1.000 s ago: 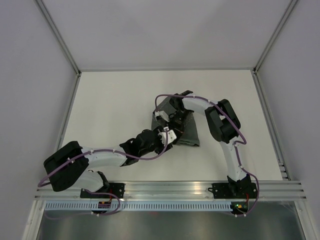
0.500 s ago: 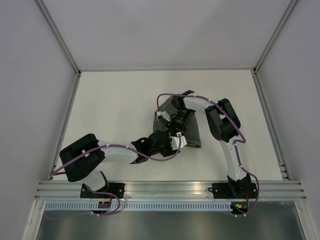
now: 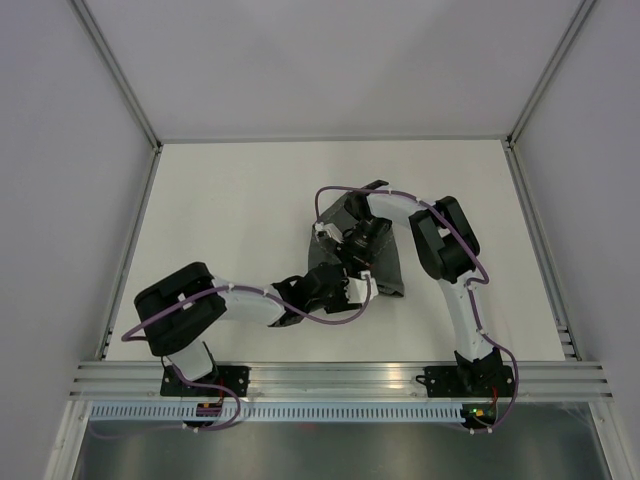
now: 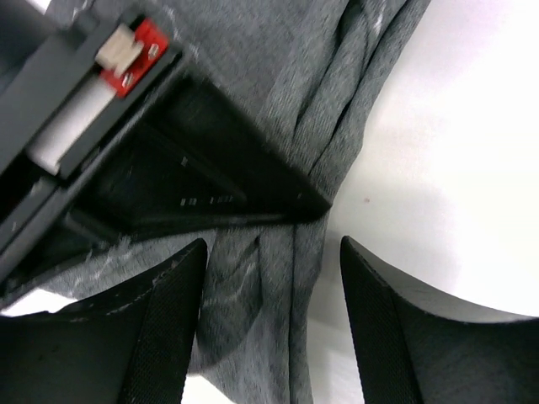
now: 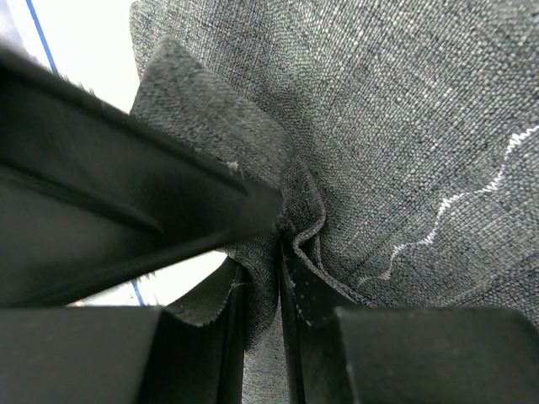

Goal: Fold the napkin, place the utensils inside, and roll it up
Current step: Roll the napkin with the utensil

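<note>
The dark grey napkin [image 3: 385,268] lies bunched in the middle of the white table, mostly under both arms. My right gripper [image 3: 352,262] is shut on a pinched fold of the napkin [image 5: 278,252]; the pale stitched line shows at the right of the right wrist view. My left gripper [image 3: 350,292] is open at the napkin's near edge, its fingers [image 4: 168,320] on either side of a hanging fold of the napkin [image 4: 278,286] without closing on it. The right gripper's body fills the upper left of the left wrist view. The pink utensil is out of view.
The white table [image 3: 230,220] is walled by pale panels with metal rails at left, right and back. An aluminium rail [image 3: 340,378] carries both arm bases at the near edge. Purple cables [image 3: 330,195] loop over both arms.
My left arm has shifted slightly right and lowered, bringing its gripper down to the napkin's near edge. My right gripper has shifted slightly nearer with the cloth held.
</note>
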